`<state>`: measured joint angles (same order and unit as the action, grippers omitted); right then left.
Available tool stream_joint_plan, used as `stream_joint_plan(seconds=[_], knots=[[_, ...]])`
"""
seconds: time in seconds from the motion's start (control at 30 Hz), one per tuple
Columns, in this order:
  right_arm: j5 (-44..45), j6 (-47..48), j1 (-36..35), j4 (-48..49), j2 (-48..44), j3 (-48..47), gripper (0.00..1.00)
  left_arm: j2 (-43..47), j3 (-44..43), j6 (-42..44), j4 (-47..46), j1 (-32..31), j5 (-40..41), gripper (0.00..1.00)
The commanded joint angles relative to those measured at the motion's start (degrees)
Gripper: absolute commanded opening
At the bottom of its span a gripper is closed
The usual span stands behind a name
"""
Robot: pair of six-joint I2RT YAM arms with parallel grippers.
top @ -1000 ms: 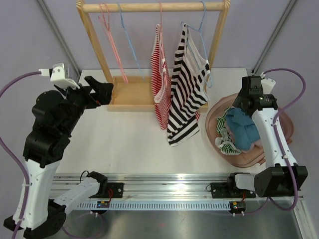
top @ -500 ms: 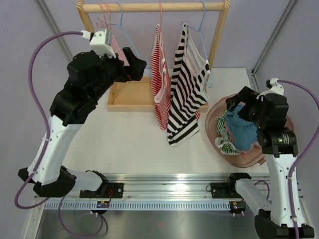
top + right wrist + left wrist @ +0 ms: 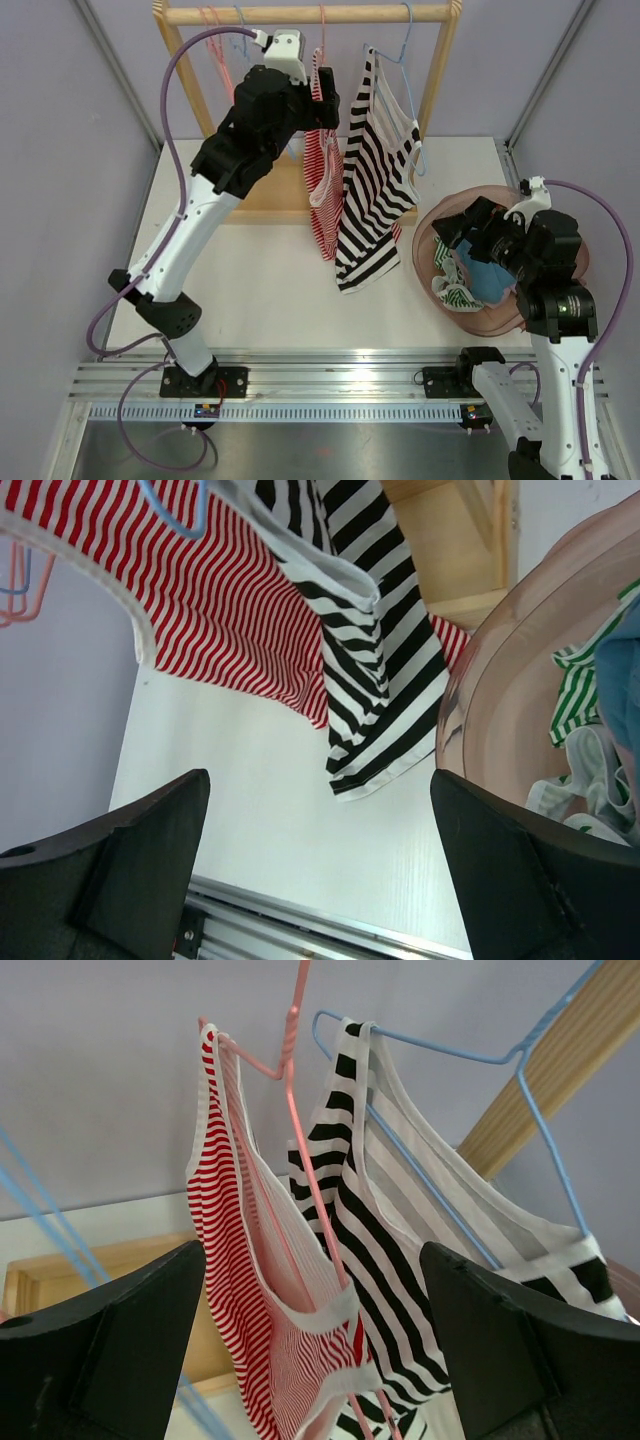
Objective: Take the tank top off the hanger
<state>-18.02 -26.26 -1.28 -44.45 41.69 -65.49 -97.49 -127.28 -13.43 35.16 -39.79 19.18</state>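
The handy landmark here is the wooden rack (image 3: 300, 14) at the far side of the table (image 3: 250, 290). Two tops hang from the rack's top rail, side by side and touching. One is a red-striped tank top (image 3: 322, 195) on a pink hanger (image 3: 290, 1070), around the middle of the rail. The other is a black-and-white tank top (image 3: 375, 190) on a blue hanger (image 3: 480, 1057), toward the rack's right post. Both are fully on their hangers, straps over the wire shoulders, and in the overhead view the hems reach down past the rack's base.

The left tool (image 3: 322, 100) is up high, just under the rail and right beside the upper part of the red top, on its left. Its fingers (image 3: 110, 1350) are spread wide with nothing gripped between them. In the wrist view the pink hanger's neck and the red top's strap sit ahead of the gap, and no contact shows.

The right tool (image 3: 458, 225) is well off to the right of the rack, high over a pink bowl (image 3: 565, 245) that sits on the table near the rack's right post. It's wide open too and has hold of nothing. In the bowl, a blue cloth (image 3: 490, 270) and a green-striped cloth (image 3: 450, 295) lie in a heap.
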Motion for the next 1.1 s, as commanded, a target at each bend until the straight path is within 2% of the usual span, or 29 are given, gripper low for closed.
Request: stream_joint_plan(seconds=[0.0,0.03,0.13,0.17,0.23,0.27,0.37,0.43,0.5,0.8,0.97,1.07], knots=[[-6.31,-0.19,0.13,-0.03,-1.17,1.59,0.99,-3.21,-3.49,2.44,-5.09,-0.46,4.46,0.89],[-6.85,-0.02,0.14,-0.11,-1.35,1.86,0.98,-4.10,-3.93,2.53,-5.62,-0.46,5.07,0.82],[-8.08,0.42,0.05,-0.47,-1.96,2.21,0.98,-7.79,-6.83,3.67,-5.10,-0.64,7.45,0.79],[-8.34,0.77,0.05,-0.55,-2.23,2.13,0.98,-8.67,-7.71,4.37,-4.92,-0.64,7.63,0.69],[-8.52,1.38,0.05,-0.90,-2.40,1.78,0.98,-11.30,-10.52,4.55,-3.88,-0.64,7.72,0.56],[-8.61,1.65,-0.04,-1.08,-2.41,1.51,0.98,-12.10,-11.49,4.29,-3.52,-0.64,7.80,0.39],[-8.96,1.91,0.05,-0.73,-2.32,1.42,0.98,-12.46,-11.76,3.94,-4.21,-0.90,8.07,0.14],[-9.57,2.09,-0.04,-0.64,-2.23,1.42,0.97,-12.11,-11.58,3.94,-5.18,-0.99,8.33,0.10],[-9.93,2.09,0.05,-0.38,-2.05,1.60,0.97,-11.84,-11.67,4.11,-5.71,-1.25,8.59,0.00],[-10.98,1.83,0.05,0.15,-2.58,0.98,0.97,-5.00,-8.60,4.64,-11.94,-2.40,12.55,0.00],[-10.90,2.00,0.05,0.32,-2.58,0.89,0.97,-1.39,-7.37,4.90,-13.10,-2.57,12.02,0.00],[-11.86,2.09,0.05,1.11,-2.76,0.98,0.99,2.38,-3.69,4.12,-13.10,-2.75,10.62,0.00]])
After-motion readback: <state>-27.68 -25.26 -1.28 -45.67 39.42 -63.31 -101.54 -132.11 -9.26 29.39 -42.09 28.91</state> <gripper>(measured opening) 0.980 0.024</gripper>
